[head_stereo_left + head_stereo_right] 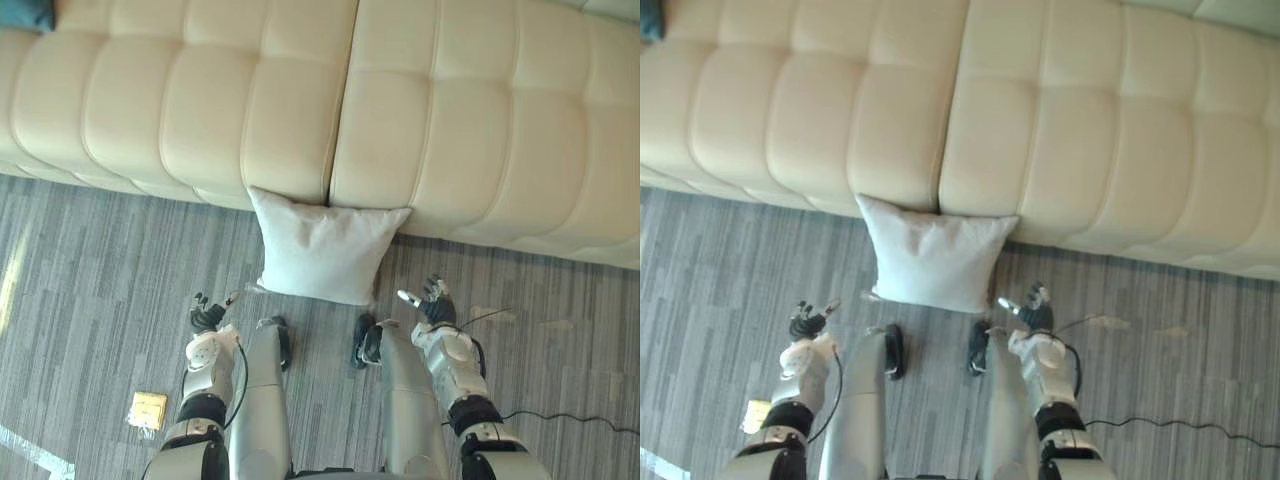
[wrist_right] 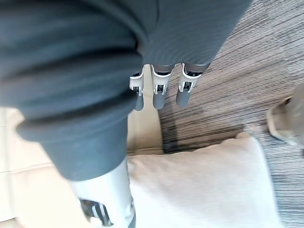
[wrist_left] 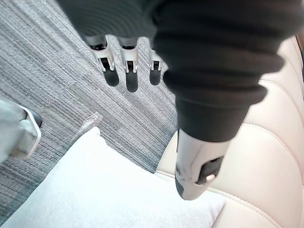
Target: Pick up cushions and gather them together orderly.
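Bare carpet (image 1: 90, 260) open on both sides of the white cushion (image 1: 322, 250), cream sofa (image 1: 200, 110) blocking behind, touching it

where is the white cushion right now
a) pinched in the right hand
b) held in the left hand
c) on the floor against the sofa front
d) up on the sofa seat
c: the white cushion is down on the grey carpet with its far edge at the sofa front, and the left hand and right hand are open on either side, apart from it.

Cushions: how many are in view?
1: a white cushion on the floor against the sofa. A teal thing at the sofa's left end may be another.
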You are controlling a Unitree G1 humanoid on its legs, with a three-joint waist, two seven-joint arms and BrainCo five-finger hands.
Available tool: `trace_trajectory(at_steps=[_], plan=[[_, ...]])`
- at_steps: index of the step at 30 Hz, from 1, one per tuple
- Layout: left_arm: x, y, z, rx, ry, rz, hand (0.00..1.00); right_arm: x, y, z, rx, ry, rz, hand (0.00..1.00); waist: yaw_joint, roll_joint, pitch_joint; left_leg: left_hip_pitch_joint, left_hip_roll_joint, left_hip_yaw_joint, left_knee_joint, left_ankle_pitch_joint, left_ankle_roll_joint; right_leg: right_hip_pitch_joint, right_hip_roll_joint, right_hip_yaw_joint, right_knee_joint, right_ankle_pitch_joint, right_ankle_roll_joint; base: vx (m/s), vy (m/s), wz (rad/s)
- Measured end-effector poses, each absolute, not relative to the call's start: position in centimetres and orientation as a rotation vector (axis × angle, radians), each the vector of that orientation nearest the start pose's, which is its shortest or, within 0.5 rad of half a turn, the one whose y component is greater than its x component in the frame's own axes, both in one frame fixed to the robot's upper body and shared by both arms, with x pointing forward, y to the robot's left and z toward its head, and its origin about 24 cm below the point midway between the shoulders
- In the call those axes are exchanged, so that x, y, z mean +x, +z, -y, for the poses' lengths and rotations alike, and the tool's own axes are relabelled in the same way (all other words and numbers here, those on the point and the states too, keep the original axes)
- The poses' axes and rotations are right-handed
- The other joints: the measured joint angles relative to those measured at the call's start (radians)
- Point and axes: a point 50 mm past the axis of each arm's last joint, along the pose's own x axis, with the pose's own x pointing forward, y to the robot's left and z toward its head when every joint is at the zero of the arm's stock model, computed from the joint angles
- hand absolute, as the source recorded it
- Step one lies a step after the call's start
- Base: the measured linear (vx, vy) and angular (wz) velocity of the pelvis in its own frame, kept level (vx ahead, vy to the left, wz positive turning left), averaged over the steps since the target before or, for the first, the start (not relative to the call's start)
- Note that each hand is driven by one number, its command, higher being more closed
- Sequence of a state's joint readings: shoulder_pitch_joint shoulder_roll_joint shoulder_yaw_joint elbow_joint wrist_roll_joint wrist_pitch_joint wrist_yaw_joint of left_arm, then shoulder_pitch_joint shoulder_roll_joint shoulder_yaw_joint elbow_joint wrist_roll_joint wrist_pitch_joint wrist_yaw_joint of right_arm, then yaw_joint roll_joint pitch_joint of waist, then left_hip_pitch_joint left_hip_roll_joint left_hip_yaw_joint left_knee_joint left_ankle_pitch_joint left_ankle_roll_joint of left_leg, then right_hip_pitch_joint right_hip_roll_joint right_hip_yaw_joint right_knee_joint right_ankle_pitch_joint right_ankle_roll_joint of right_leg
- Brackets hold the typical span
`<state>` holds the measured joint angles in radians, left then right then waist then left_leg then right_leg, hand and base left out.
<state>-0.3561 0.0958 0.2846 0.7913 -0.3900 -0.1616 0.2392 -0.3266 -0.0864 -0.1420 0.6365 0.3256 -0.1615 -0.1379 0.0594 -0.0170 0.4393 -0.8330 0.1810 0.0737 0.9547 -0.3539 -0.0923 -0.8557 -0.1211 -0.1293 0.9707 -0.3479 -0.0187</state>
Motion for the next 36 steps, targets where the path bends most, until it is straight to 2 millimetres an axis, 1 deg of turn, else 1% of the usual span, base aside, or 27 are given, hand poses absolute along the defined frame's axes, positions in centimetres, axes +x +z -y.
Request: trace_trajectory(at_steps=[1, 2, 3, 4, 5, 6, 7, 10, 12, 13, 17, 19, 21, 22, 23, 24, 27, 28, 32, 33, 35, 36], plan=[[30.4, -0.5, -22.5, -0.359, 0.517, -0.192, 0.00, 31.2, 1.9, 19.6, 0.271, -0.289, -0.077, 0.00, -0.004, -0.013, -0.001, -0.082, -0.008, -0.009, 0.012, 0.013, 0.012, -0.076, -0.009, -0.007, 0.020, -0.001, 0.000, -0.13, -0.058, 0.44], [32.7, 3.6, -22.3, -0.353, 0.473, -0.038, 0.00, 32.3, 5.3, 20.5, 0.293, -0.309, 0.075, 0.00, -0.010, 0.011, -0.069, -0.292, -0.011, -0.042, 0.070, 0.025, 0.021, -0.264, -0.015, -0.030, 0.061, 0.003, 0.003, -0.15, -0.073, 0.46], [34.3, 7.0, -22.3, -0.339, 0.442, 0.078, 0.00, 33.7, 8.3, 21.0, 0.303, -0.309, 0.175, 0.00, 0.000, 0.006, -0.062, -0.399, -0.002, -0.043, 0.099, 0.033, 0.011, -0.371, -0.019, -0.032, 0.093, 0.006, 0.006, -0.12, -0.058, 0.34], [35.0, 8.6, -22.4, -0.329, 0.427, 0.124, 0.00, 34.5, 9.7, 21.0, 0.309, -0.304, 0.211, 0.00, 0.000, 0.003, -0.051, -0.441, 0.000, -0.044, 0.116, 0.040, 0.006, -0.411, -0.021, -0.033, 0.112, 0.011, 0.002, -0.08, -0.023, 0.08], [36.3, 11.7, -22.5, -0.319, 0.407, 0.203, 0.00, 35.7, 12.6, 20.9, 0.323, -0.294, 0.288, 0.00, -0.003, 0.003, -0.002, -0.489, 0.001, -0.055, 0.153, 0.050, -0.002, -0.456, -0.026, -0.035, 0.152, 0.024, -0.022, -0.08, 0.007, 0.16], [37.4, 14.9, -22.0, -0.324, 0.384, 0.284, 0.00, 36.5, 15.5, 20.6, 0.342, -0.276, 0.368, 0.00, -0.004, 0.002, 0.063, -0.514, 0.000, -0.057, 0.192, 0.050, -0.001, -0.481, -0.039, -0.035, 0.201, 0.018, -0.027, -0.10, 0.006, 0.18], [37.5, 15.6, -21.7, -0.318, 0.371, 0.305, 0.00, 36.6, 16.0, 20.4, 0.354, -0.268, 0.384, 0.00, -0.003, 0.001, 0.066, -0.530, 0.000, -0.057, 0.196, 0.050, -0.001, -0.497, -0.039, -0.033, 0.207, 0.016, -0.026, -0.07, 0.005, 0.18], [38.1, 19.4, -20.3, -0.296, 0.306, 0.416, 0.00, 37.3, 19.1, 19.0, 0.369, -0.209, 0.465, 0.00, 0.000, 0.001, 0.066, -0.605, -0.002, -0.062, 0.201, 0.057, 0.002, -0.568, -0.039, -0.034, 0.215, 0.013, -0.021, -0.06, 0.001, 0.08], [38.3, 21.2, -19.8, -0.278, 0.294, 0.462, 0.00, 37.6, 20.7, 18.3, 0.379, -0.182, 0.507, 0.00, 0.000, 0.001, 0.066, -0.646, -0.002, -0.066, 0.200, 0.057, 0.009, -0.605, -0.039, -0.036, 0.215, 0.008, -0.012, -0.07, 0.003, 0.05], [38.5, 22.7, -19.4, -0.271, 0.285, 0.500, 0.00, 37.7, 21.9, 17.8, 0.392, -0.164, 0.539, 0.00, 0.000, 0.001, 0.066, -0.679, -0.002, -0.069, 0.200, 0.063, 0.010, -0.637, -0.039, -0.039, 0.218, 0.009, -0.012, -0.06, 0.005, 0.08], [38.8, 26.4, -17.6, -0.225, 0.233, 0.582, 0.00, 38.1, 24.6, 16.6, 0.421, -0.129, 0.609, 0.00, -0.003, 0.000, 0.067, -0.773, -0.003, -0.086, 0.234, 0.074, -0.001, -0.725, -0.046, -0.051, 0.257, 0.016, -0.028, -0.04, 0.013, 0.06], [38.8, 27.6, -16.4, -0.210, 0.195, 0.611, 0.00, 38.2, 25.3, 16.1, 0.432, -0.119, 0.624, 0.00, -0.006, 0.000, 0.067, -0.797, -0.004, -0.088, 0.239, 0.075, -0.004, -0.750, -0.050, -0.052, 0.268, 0.016, -0.028, -0.01, 0.016, 0.06], [38.8, 28.3, -15.2, -0.216, 0.169, 0.624, 0.00, 38.2, 25.6, 15.7, 0.437, -0.111, 0.633, 0.00, -0.011, 0.000, 0.067, -0.811, -0.005, -0.089, 0.247, 0.075, -0.004, -0.763, -0.051, -0.051, 0.276, 0.016, -0.028, 0.00, 0.000, 0.00], [38.8, 28.4, -14.7, -0.226, 0.171, 0.624, 0.00, 38.1, 25.7, 15.4, 0.443, -0.108, 0.636, 1.00, -0.013, 0.000, 0.067, -0.815, -0.005, -0.089, 0.250, 0.075, -0.004, -0.768, -0.052, -0.050, 0.280, 0.016, -0.028, 0.00, 0.000, 0.00], [38.7, 28.5, -14.3, -0.240, 0.174, 0.625, 0.00, 38.1, 25.9, 15.0, 0.447, -0.101, 0.640, 1.00, -0.015, 0.000, 0.066, -0.821, -0.005, -0.091, 0.254, 0.075, -0.005, -0.774, -0.051, -0.051, 0.283, 0.016, -0.028, 0.00, 0.000, 0.00], [38.7, 28.5, -14.1, -0.248, 0.172, 0.627, 1.00, 38.1, 26.1, 14.8, 0.444, -0.094, 0.643, 1.00, -0.017, 0.000, 0.066, -0.826, -0.005, -0.091, 0.254, 0.075, -0.005, -0.779, -0.051, -0.051, 0.283, 0.017, -0.030, 0.00, 0.000, 0.00], [38.4, 29.2, -13.6, -0.258, 0.179, 0.650, 1.00, 38.1, 26.8, 14.3, 0.454, -0.086, 0.656, 1.00, -0.019, 0.000, 0.066, -0.847, -0.009, -0.096, 0.256, 0.080, -0.004, -0.799, -0.051, -0.052, 0.285, 0.024, -0.042, 0.00, 0.000, 0.00], [38.4, 29.3, -13.5, -0.261, 0.184, 0.652, 1.00, 38.1, 26.9, 14.3, 0.457, -0.085, 0.657, 1.00, -0.019, 0.000, 0.066, -0.850, -0.010, -0.097, 0.256, 0.084, -0.010, -0.802, -0.051, -0.052, 0.285, 0.026, -0.044, 0.00, 0.000, 0.00], [38.4, 29.3, -13.8, -0.279, 0.223, 0.647, 1.00, 38.0, 27.2, 14.3, 0.499, -0.075, 0.656, 1.00, -0.020, 0.000, 0.066, -0.850, -0.011, -0.098, 0.270, 0.085, -0.011, -0.801, -0.047, -0.051, 0.291, 0.027, -0.046, 0.02, 0.004, -0.04], [38.3, 29.4, -13.8, -0.286, 0.233, 0.652, 1.00, 37.9, 27.3, 14.2, 0.508, -0.071, 0.657, 1.00, -0.024, 0.000, 0.066, -0.847, -0.015, -0.098, 0.274, 0.085, -0.011, -0.798, -0.047, -0.048, 0.294, 0.027, -0.046, 0.00, 0.000, 0.00], [38.1, 29.3, -13.8, -0.294, 0.235, 0.653, 1.00, 37.7, 27.2, 14.3, 0.524, -0.067, 0.657, 1.00, -0.025, 0.000, 0.066, -0.842, -0.010, -0.100, 0.278, 0.085, -0.011, -0.789, -0.046, -0.049, 0.295, 0.027, -0.046, 0.03, 0.006, -0.05], [38.0, 28.9, -13.9, -0.307, 0.233, 0.648, 1.00, 37.4, 26.5, 14.2, 0.547, -0.063, 0.651, 1.00, -0.024, -0.001, 0.065, -0.818, -0.004, -0.108, 0.283, 0.082, -0.010, -0.763, -0.040, -0.050, 0.292, 0.027, -0.045, 0.03, 0.004, -0.09]])
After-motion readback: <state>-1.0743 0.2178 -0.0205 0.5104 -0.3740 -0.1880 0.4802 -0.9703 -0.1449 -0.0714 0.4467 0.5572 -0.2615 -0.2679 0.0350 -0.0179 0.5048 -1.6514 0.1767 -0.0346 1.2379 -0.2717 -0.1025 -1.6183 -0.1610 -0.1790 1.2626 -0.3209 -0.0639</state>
